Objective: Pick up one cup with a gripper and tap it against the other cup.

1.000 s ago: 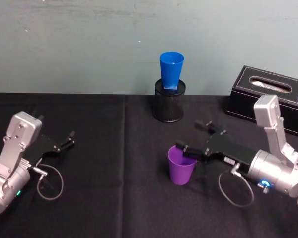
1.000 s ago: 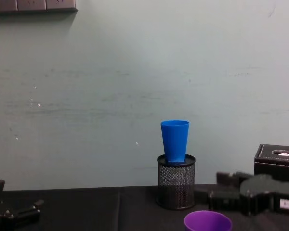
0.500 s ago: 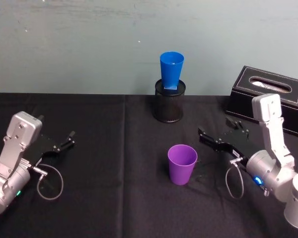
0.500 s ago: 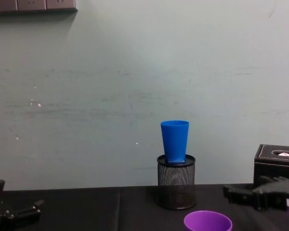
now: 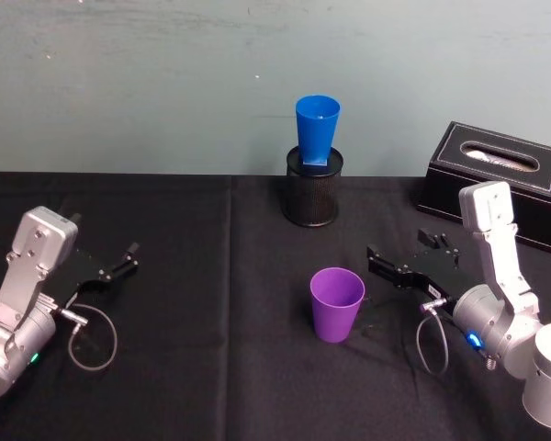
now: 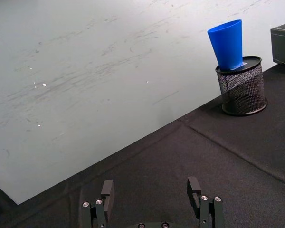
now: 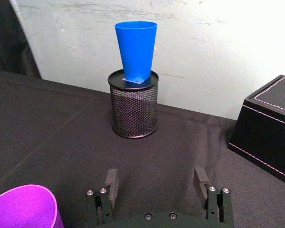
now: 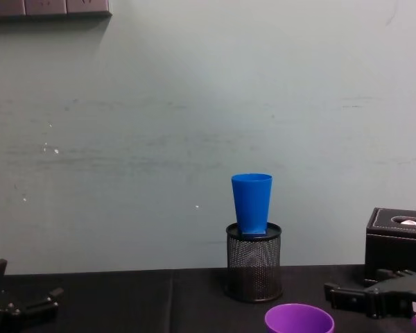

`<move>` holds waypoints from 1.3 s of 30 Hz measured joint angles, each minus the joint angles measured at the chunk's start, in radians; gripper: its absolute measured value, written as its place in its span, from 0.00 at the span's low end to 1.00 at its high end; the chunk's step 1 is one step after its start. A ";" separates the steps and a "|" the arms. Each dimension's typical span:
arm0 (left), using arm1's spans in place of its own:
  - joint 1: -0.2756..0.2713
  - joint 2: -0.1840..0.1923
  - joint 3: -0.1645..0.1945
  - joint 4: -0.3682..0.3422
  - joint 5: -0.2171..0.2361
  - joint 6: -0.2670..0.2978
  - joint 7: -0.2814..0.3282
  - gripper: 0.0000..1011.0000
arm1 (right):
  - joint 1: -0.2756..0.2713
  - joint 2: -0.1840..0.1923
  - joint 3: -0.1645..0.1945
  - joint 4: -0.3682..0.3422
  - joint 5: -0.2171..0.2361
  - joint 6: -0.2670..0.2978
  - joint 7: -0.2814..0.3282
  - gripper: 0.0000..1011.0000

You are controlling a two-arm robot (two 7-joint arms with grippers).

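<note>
Purple cup (image 5: 337,304) stands upright on the black-covered desk (image 5: 211,367), near the middle, with nothing touching it; its rim also shows at the bottom of the chest view (image 8: 299,319) and in a corner of the right wrist view (image 7: 23,206). Behind it, toward the wall, the blue cup (image 5: 317,130) sits upright with its base on the closed top of a black wire-mesh pen holder (image 5: 313,199) — well apart from the purple one. From the side, the blue cup (image 8: 252,202) rises above the holder (image 8: 254,272).

The right hand (image 5: 386,264) hovers low over the desk just to the right of the purple cup, its fingers spread apart and empty, pointing past the cup toward the pen holder. Its wrist camera shows the two fingertips (image 7: 111,178) parted, with the pen holder (image 7: 134,110) and blue cup (image 7: 136,50) ahead between them.

The left hand (image 5: 127,258) rests far off at the left side of the desk, its fingers (image 6: 107,187) also open and holding nothing.

A black tissue box (image 5: 498,180) sits at the back right — beside the right arm.
</note>
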 joint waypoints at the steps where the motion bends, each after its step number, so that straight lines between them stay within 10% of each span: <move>1: 0.000 0.000 0.000 0.000 0.000 0.000 0.000 1.00 | 0.000 0.000 0.000 0.000 0.000 0.000 0.000 0.99; 39: 0.000 0.000 0.000 0.000 0.000 0.000 0.000 1.00 | 0.001 0.000 -0.004 0.001 0.000 -0.006 -0.005 0.99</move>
